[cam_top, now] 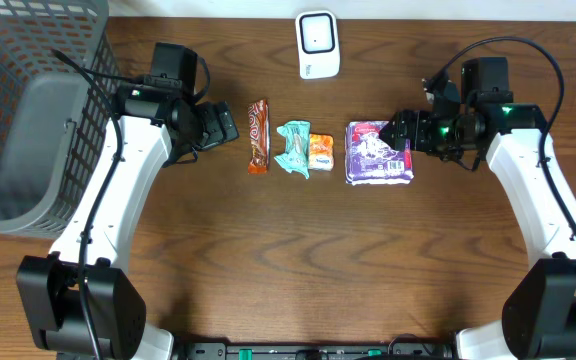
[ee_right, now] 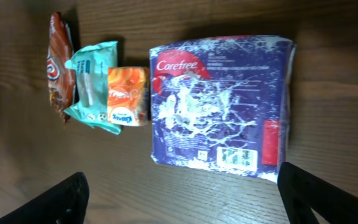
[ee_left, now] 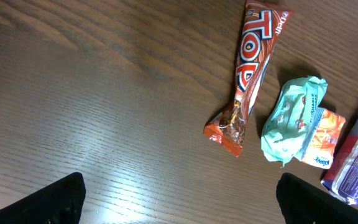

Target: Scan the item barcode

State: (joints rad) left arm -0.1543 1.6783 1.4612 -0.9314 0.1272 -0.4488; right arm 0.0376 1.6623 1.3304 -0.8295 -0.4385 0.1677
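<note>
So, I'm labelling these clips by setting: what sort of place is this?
Probably a mock shop checkout: a white scanner, a grey basket, plus a Carefree pack and a snack bar.

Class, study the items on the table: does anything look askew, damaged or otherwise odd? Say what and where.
Nothing is spilled. Only the teal packet stands out: mid-row, it is crumpled and tilted against the orange packet, while the chocolate bar and purple pack lie straight.
</note>
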